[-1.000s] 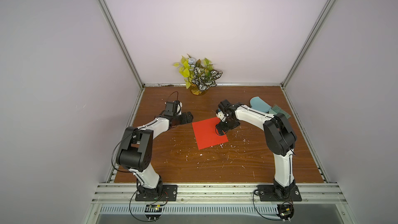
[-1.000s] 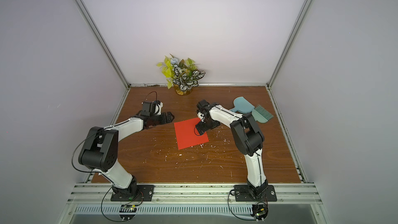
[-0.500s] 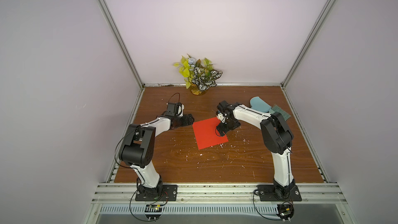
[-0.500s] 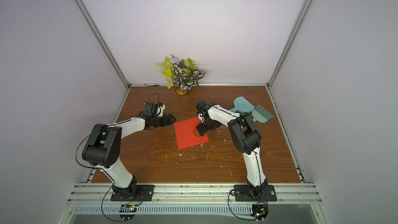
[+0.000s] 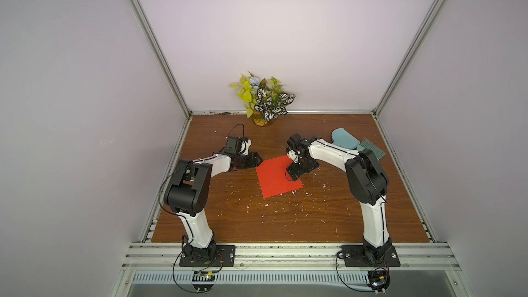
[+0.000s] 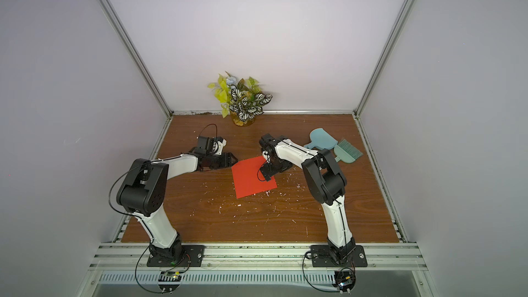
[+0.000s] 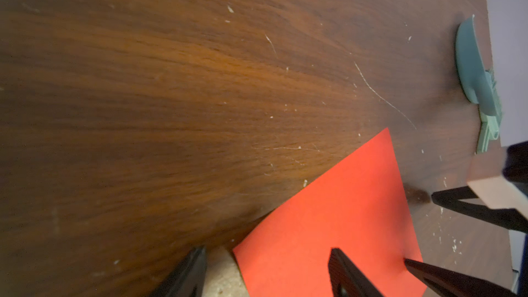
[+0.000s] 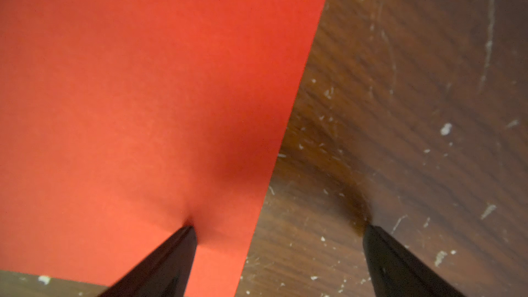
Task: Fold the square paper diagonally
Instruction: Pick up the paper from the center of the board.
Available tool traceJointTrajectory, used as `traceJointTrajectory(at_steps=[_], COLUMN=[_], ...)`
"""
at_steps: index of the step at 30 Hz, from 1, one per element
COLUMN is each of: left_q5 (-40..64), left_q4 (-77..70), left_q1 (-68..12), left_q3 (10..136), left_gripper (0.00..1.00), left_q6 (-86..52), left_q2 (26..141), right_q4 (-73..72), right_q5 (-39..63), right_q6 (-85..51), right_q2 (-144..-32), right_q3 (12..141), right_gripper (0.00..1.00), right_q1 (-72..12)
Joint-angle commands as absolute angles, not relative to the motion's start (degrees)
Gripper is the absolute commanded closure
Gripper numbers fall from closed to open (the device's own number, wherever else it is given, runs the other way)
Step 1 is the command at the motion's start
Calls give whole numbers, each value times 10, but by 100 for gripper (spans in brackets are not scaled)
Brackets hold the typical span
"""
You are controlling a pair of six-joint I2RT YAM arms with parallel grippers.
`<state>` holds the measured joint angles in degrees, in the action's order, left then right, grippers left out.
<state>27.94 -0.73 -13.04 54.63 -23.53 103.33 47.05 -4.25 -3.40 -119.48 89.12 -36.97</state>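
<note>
Smooth red square paper [image 5: 275, 178] flat on grainy tabletop [image 5: 285, 218]; right hand [image 8: 281, 228] wide, 1 fingertip [image 8: 183, 241] pressing it; left hand [image 7: 265, 252] open, empty, at its corner.

A dark brown wood-grain tabletop [image 5: 257, 224], strewn with small white scraps [image 5: 324, 186], carries a potted plant with yellow-green and striped leaves [image 5: 264, 101] against the back wall and a light blue plastic dustpan [image 5: 344, 138] just beside a teal hand brush [image 5: 373, 150] at the far right.
</note>
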Motion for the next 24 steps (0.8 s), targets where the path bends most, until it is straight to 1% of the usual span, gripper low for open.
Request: traceJointTrajectory(at_steps=[1, 6, 12, 18, 21, 24], left_q5=[298, 298, 315, 304, 299, 292], left_q4=[8, -8, -39, -47, -53, -63], left_q1=[-141, -142, -143, -144, -145, -146], left_q3=[548, 529, 519, 517, 515, 514], left_gripper=[30, 34, 44, 53, 62, 76], left_q6=[-235, -245, -262, -266, -267, -261], left_q2=[1046, 1041, 1046, 1041, 1041, 1040], right_q4=[494, 492, 488, 486, 478, 459], right_q5=[-49, -47, -43, -43, -40, -31], right_q6=[-32, -33, -34, -33, -33, -30], right_q2=[-1213, -1213, -1212, -1211, -1207, -1195], right_q3=[900, 899, 896, 897, 896, 891], right_gripper=[1, 1, 1, 1, 1, 1], right_q1=[-375, -375, -375, -376, -375, -375])
